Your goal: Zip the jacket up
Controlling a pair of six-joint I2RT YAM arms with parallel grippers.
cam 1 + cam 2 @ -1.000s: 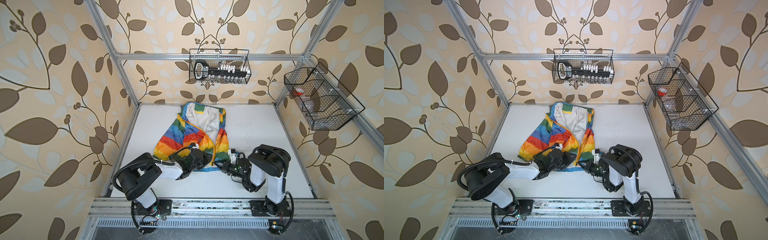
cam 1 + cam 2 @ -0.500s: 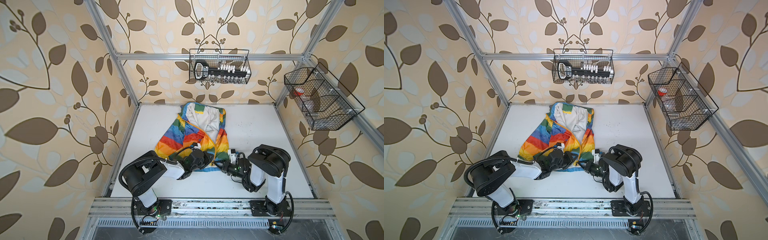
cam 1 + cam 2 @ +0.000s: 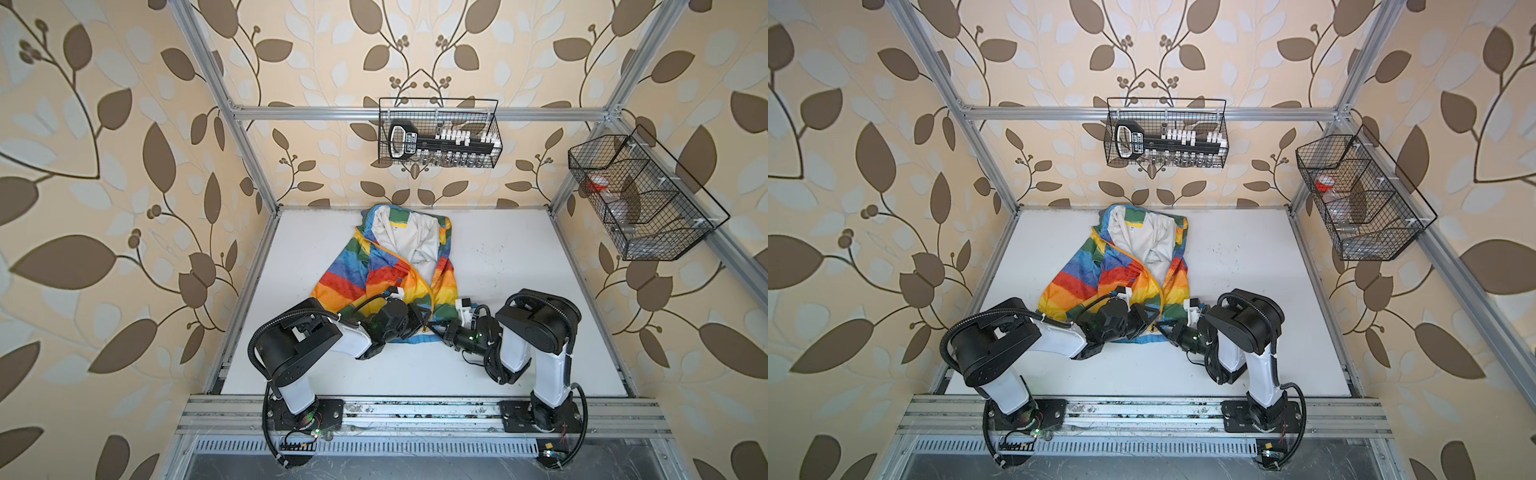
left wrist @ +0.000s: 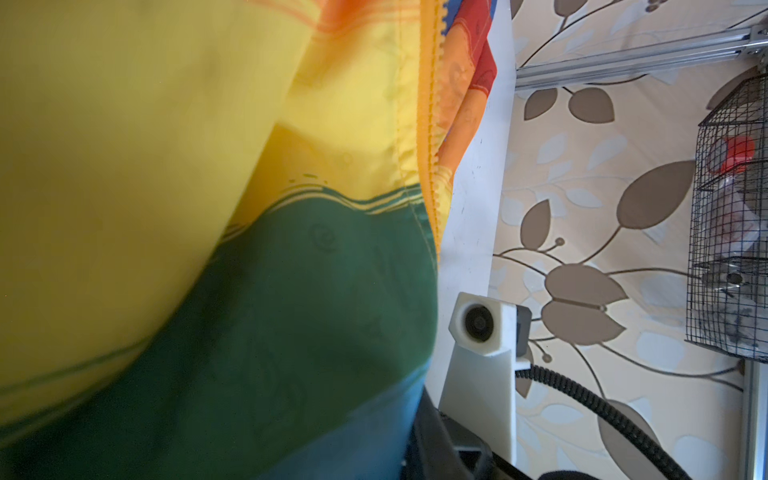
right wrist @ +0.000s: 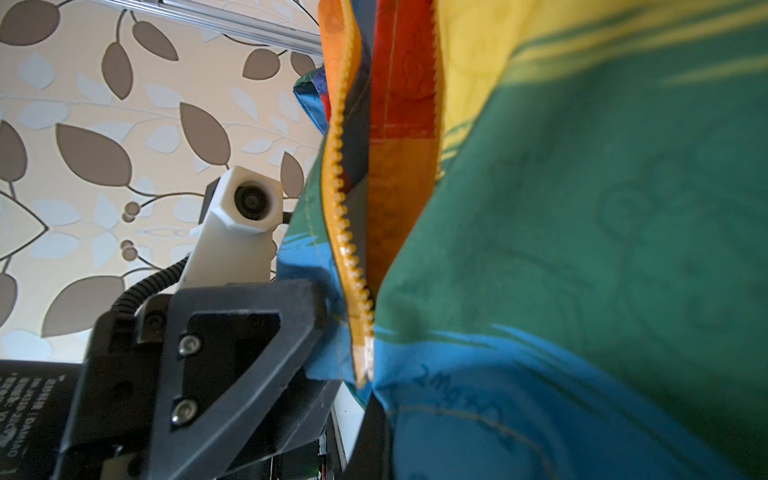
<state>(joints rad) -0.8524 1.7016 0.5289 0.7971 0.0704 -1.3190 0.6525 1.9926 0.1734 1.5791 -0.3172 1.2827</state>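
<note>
Now | jacket (image 3: pixel 386 270) lies on the white table (image 3: pixel 519 257), hood toward the back wall, front unzipped | left gripper (image 3: pixel 419 322) nearly closed, closing on the blue hem by the zipper (image 5: pixel 345 208) end | right gripper (image 3: pixel 435 328) clamped tight on the facing hem (fingertips hidden under cloth)

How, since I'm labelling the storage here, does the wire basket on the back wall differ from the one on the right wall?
The back-wall basket shows no dividers; the right-wall basket is split into compartments. The back-wall basket holds a black tool and a row of small white pieces; the right-wall basket holds a red-capped item and clear things too blurred to name. Both are black wire mesh.
</note>
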